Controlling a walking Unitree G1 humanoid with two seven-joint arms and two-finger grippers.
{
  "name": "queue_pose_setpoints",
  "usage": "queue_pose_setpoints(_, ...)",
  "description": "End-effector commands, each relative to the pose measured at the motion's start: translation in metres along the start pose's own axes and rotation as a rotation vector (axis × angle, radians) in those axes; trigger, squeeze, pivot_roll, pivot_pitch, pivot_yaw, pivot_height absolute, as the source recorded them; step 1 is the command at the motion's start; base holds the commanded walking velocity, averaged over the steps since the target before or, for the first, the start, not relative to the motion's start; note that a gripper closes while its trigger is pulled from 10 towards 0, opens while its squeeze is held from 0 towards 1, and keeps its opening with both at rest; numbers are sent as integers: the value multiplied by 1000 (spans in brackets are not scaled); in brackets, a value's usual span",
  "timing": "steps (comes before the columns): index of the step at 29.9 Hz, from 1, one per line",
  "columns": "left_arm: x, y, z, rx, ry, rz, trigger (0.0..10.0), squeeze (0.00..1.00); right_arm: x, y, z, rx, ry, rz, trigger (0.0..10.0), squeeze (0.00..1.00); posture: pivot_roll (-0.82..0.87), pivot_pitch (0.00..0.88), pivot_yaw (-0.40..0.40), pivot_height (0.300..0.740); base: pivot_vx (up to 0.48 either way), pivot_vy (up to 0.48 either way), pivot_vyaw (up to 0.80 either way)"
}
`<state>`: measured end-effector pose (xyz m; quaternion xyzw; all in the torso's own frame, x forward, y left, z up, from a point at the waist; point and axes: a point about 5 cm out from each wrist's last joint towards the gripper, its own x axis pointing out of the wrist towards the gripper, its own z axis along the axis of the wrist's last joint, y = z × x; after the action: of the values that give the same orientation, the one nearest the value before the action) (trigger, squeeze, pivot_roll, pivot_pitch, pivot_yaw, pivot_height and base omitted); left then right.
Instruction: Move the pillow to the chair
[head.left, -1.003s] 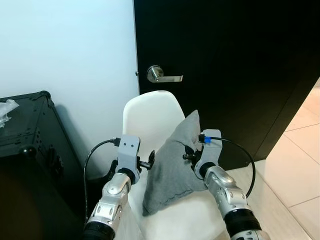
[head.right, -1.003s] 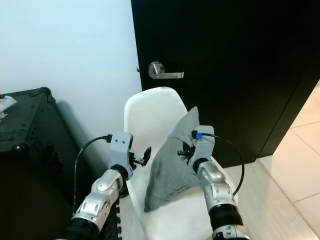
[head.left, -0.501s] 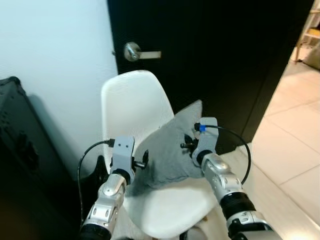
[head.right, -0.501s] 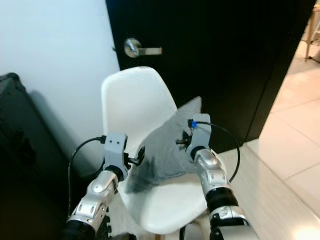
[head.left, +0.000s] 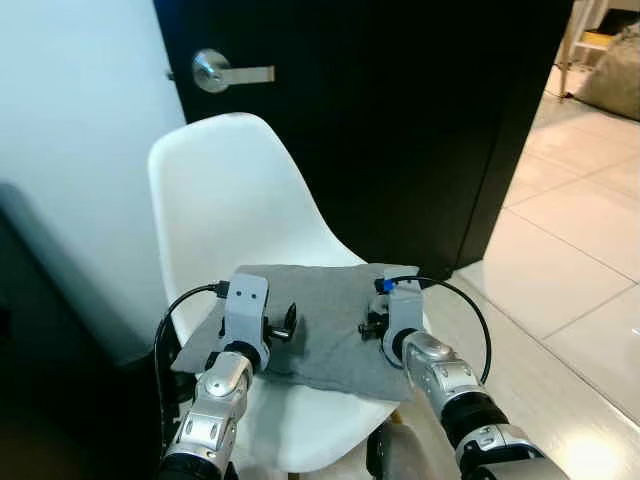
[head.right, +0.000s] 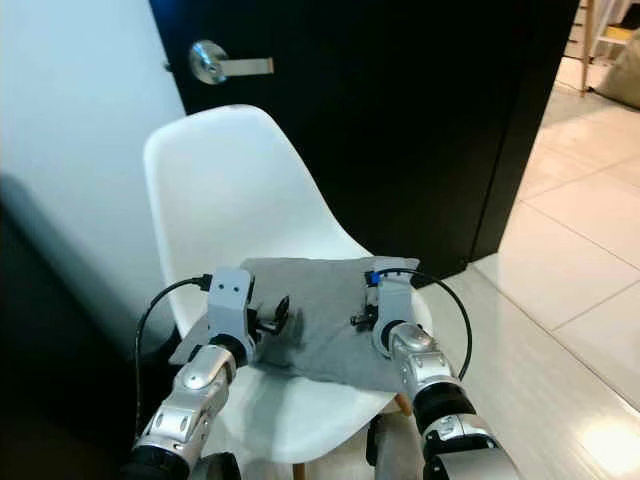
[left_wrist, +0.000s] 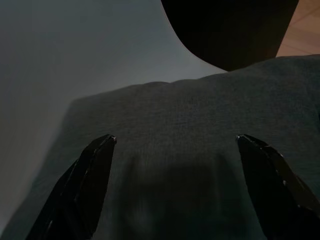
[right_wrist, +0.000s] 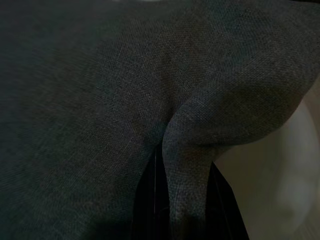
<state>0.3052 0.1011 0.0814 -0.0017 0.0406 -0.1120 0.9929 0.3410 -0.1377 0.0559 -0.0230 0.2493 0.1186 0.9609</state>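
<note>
I see the white shell chair against the black door, with the grey pillow lying flat on its seat. My right gripper pinches a pillow fold between its fingers; my left gripper hovers above the fabric, fingers spread wide.

The pillow was matt grey woven cloth; the chair smooth white plastic; the door handle brushed metal.

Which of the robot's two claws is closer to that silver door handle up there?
The left. The left claw hangs open over the gray pillow on the white chair, on the side under the door handle. The right claw, pinching a pillow fold, sits farther across.
</note>
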Motion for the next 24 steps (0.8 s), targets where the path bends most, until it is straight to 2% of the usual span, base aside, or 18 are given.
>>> queue_pose_setpoints(1,0,2,0,14,10,7,10000,0,3,12,5,-38,-4,57,10000,0,-55,64,15,575,0,0,0)
queue_pose_setpoints(3,0,2,0,14,10,7,10000,0,3,14,5,-54,-5,68,10000,0,-55,64,15,575,0,0,0)
queue_pose_setpoints(4,0,1,0,15,10,7,10000,0,3,16,5,-74,-12,90,10000,329,-56,61,15,575,0,0,0)
queue_pose_setpoints(5,0,1,0,15,10,7,10000,0,3,16,5,-74,-12,90,10000,329,-56,61,15,575,0,0,0)
queue_pose_setpoints(6,0,1,0,15,10,8,10000,0,3,19,5,-84,-21,114,10000,576,-56,61,15,575,0,0,0)
queue_pose_setpoints(7,1,1,0,15,9,8,10000,0,3,21,6,-76,-32,127,10000,1000,-57,61,15,575,0,0,0)
queue_pose_setpoints(15,0,1,-1,7,15,11,10000,0,3,27,8,-84,-58,161,10000,1000,-57,60,16,575,0,0,0)
queue_pose_setpoints(22,0,2,-1,4,15,18,10000,0,1,19,12,-85,-94,145,10000,1000,-58,60,16,575,0,0,0)
queue_pose_setpoints(24,0,3,-1,3,14,24,10000,0,-1,16,17,-61,-132,160,10000,1000,-58,61,16,575,0,0,0)
